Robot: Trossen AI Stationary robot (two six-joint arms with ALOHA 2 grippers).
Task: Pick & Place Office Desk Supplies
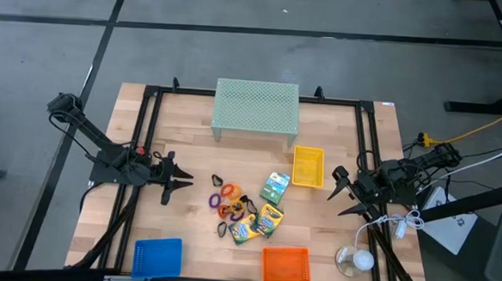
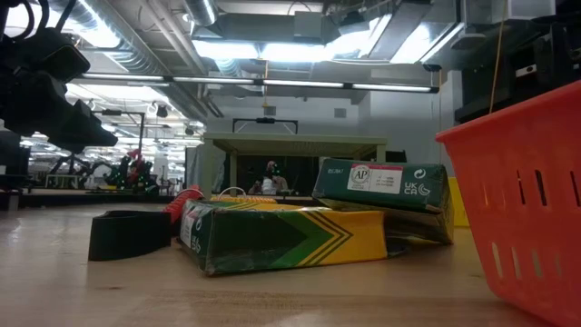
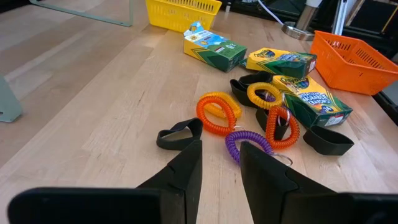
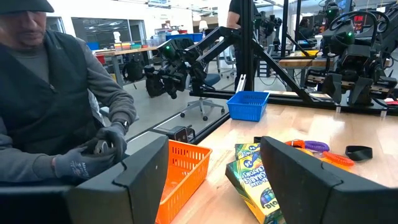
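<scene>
High view, left to right. Left gripper (image 1: pixel 180 185): poised above the bare wood at the table's left, fingers (image 3: pixel 186 177) spread apart and holding nothing, pointing toward the central cluster. Blue basket (image 1: pixel 157 257): at the near edge, left of centre. Office desk supplies: grouped at the table's centre. A black band loop lies nearest the left gripper, with nothing between the two; beside it are a purple ring (image 1: pixel 216 202), an orange ring (image 1: pixel 232 192) and a yellow ring (image 1: pixel 253 206), coiled and overlapping, with further black band loops among them. Two crayon boxes (image 1: pixel 256 224) lie touching at the near side of the cluster; a third crayon box (image 1: pixel 274 187) lies apart, toward the far side. Pale green mesh riser (image 1: pixel 256 109): stands at the far edge, centre, well apart from the cluster. Orange basket (image 1: pixel 286 265): at the near edge, just on the near side of the two touching boxes. Yellow basket (image 1: pixel 308 166): right of the third box, between the cluster and the right arm. Right gripper (image 1: pixel 345 196): raised over the table's right side, fingers (image 4: pixel 298 174) spread wide, empty. Right wrist view: a person's gloved hand (image 4: pixel 93 157) shows beyond the table edge.
</scene>
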